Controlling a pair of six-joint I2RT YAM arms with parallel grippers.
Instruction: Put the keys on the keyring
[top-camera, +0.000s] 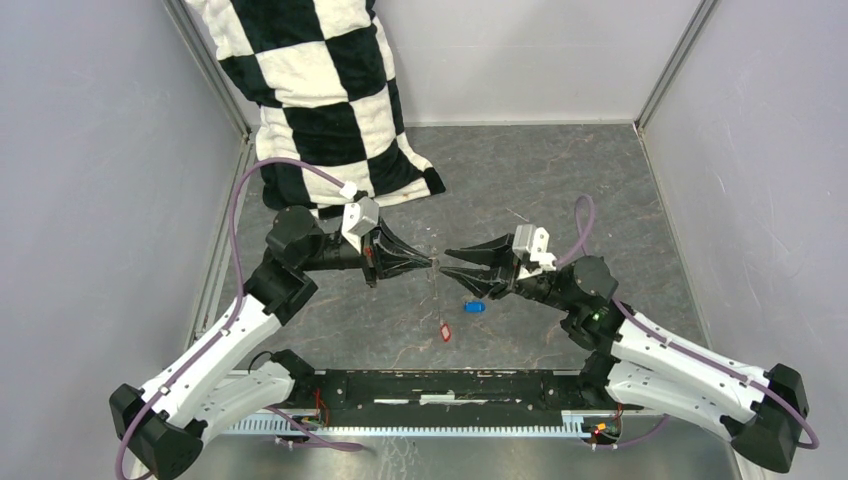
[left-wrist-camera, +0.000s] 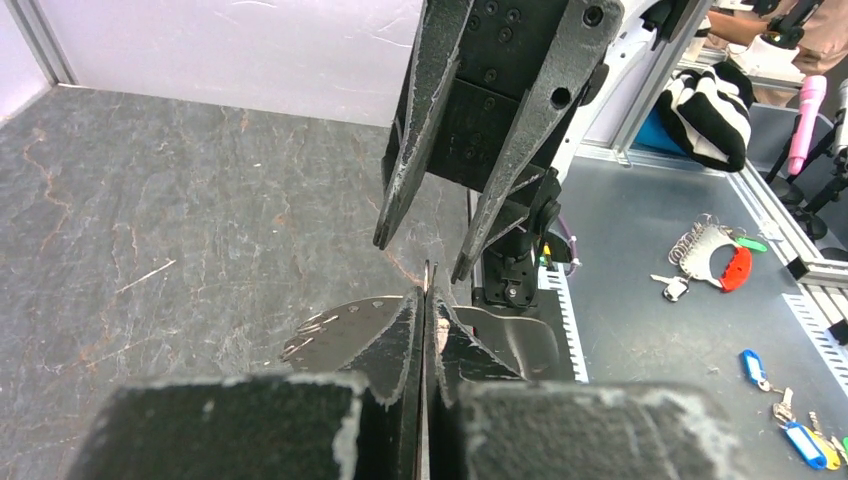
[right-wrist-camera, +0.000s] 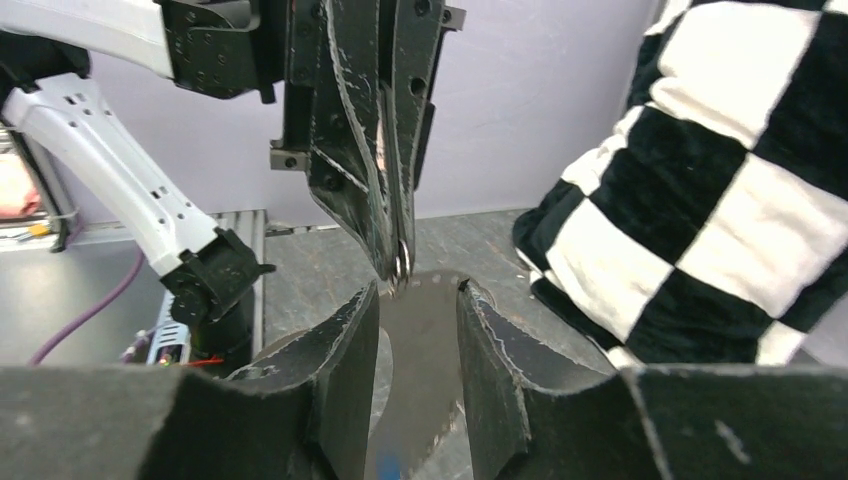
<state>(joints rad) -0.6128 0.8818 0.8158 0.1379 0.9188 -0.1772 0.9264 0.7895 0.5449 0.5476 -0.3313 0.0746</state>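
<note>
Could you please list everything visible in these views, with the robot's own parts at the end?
keyring: one, grey metal, pinched in the left gripper, hanging down
red key: one, red head, at the keyring's lower end; cannot tell whether it is threaded on
blue key: one, blue head, on the table below the right gripper
cushion: one, black-and-white checked, far left
table: one, dark grey, marbled
spare keys and tags: several, mixed colours, on a bench outside the enclosure
left gripper: one, black, shut on the keyring
right gripper: one, black, open, facing the left one
</note>
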